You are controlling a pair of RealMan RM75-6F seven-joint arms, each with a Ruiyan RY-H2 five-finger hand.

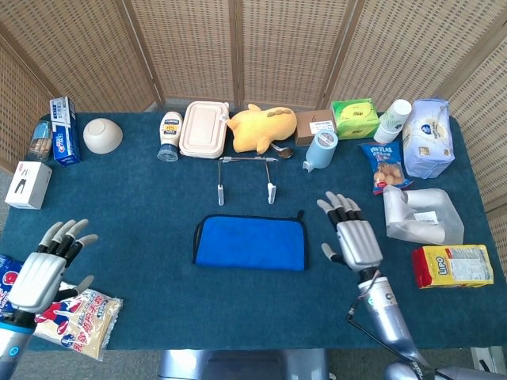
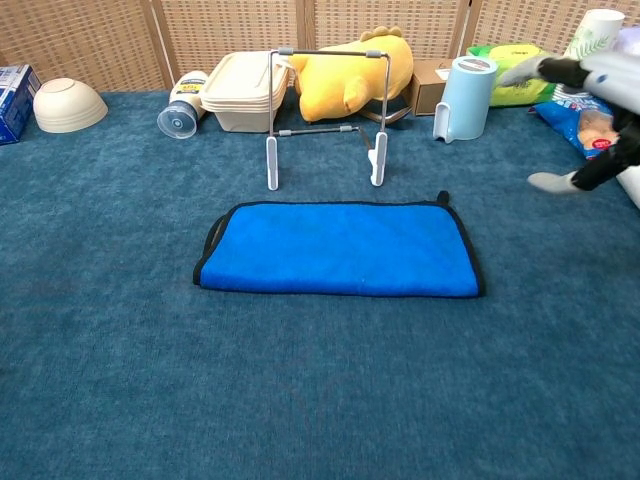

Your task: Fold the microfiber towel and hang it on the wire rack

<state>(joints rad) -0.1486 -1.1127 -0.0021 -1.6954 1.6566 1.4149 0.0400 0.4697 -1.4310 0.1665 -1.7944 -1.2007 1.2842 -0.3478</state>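
The blue microfiber towel (image 1: 250,242) (image 2: 338,249) lies folded flat on the table, black-edged, with a small loop at its right end. Behind it stands the wire rack (image 1: 246,178) (image 2: 326,112), bare. My right hand (image 1: 355,237) (image 2: 590,115) hovers to the right of the towel, fingers spread, holding nothing and clear of the cloth. My left hand (image 1: 49,266) is at the near left corner, fingers apart, above a snack bag, far from the towel.
A snack bag (image 1: 75,317) lies under the left hand. Bowl (image 1: 102,134), mayonnaise bottle (image 1: 169,134), lunch box (image 1: 203,129), yellow plush (image 1: 261,127) and blue cup (image 1: 321,149) line the back. Chips bag (image 1: 383,167), plastic bag (image 1: 421,214) and biscuit pack (image 1: 451,265) crowd the right.
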